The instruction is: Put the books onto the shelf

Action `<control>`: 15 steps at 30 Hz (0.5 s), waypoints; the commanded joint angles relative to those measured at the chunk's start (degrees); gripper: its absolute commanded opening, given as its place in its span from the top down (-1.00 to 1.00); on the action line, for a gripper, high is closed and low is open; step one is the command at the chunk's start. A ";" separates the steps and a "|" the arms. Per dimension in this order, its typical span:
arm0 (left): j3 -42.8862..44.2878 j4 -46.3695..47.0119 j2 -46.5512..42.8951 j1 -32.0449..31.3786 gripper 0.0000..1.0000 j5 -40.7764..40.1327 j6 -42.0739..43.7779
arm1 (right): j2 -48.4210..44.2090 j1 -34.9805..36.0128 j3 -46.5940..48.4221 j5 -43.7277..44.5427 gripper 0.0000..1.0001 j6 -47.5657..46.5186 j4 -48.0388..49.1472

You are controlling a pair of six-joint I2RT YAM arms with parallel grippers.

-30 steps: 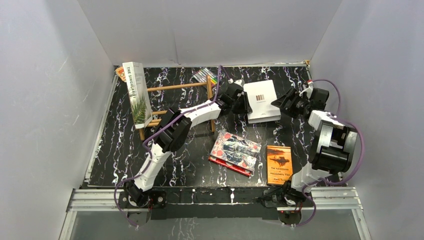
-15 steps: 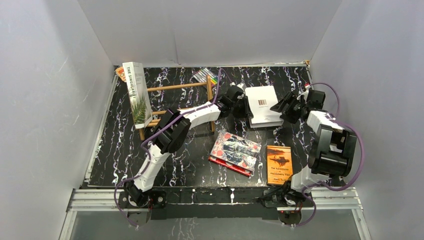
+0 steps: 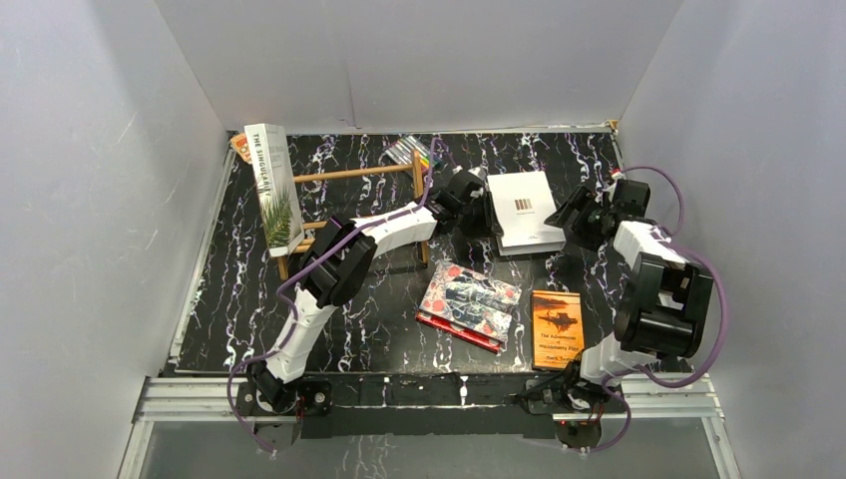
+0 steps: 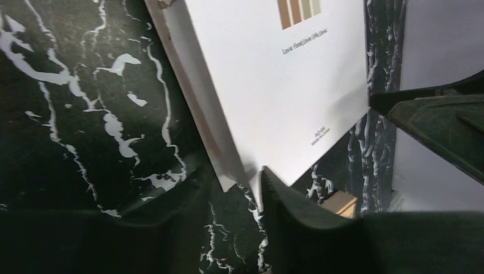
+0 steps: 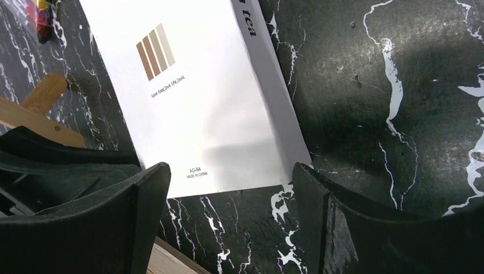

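at the far edge of the table (image 3: 389, 304), right of its middle, the plain white book (image 3: 524, 205) lies flat between the two arms. the left gripper (image 4: 237, 181) is narrowed onto the book's left near corner, a finger on each side, and seems to have it pinched, though the wrist view is too close to be sure. a corner hold probably lets the book be tipped upright. the right gripper (image 5: 231, 171) gapes wide at the opposite corner, holding nothing, likely there to steady it. the shelf (image 3: 349, 175) sits toward the far left corner with the palm-leaf book (image 3: 276, 195) upright at its left end. two patterned books (image 3: 469, 302) and the orange book (image 3: 556, 327) wait by the near edge
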 commanded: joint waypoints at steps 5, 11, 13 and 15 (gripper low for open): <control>0.61 -4.67 -2.89 -0.26 -0.23 -8.31 -2.95 | 3.66 -0.17 1.73 -1.18 -0.81 -1.28 1.18; 4.73 -4.74 1.15 -1.18 -0.19 -9.87 -4.50 | 7.81 -0.17 1.82 -6.13 -0.73 0.09 5.03; 5.83 -4.60 2.01 -1.18 -0.08 -9.43 -5.50 | 7.54 -0.09 0.96 -7.36 -0.69 0.86 6.47; 6.59 -4.01 2.79 -1.32 0.04 -8.40 -6.20 | 7.08 -0.08 0.03 -8.06 -0.66 1.55 7.43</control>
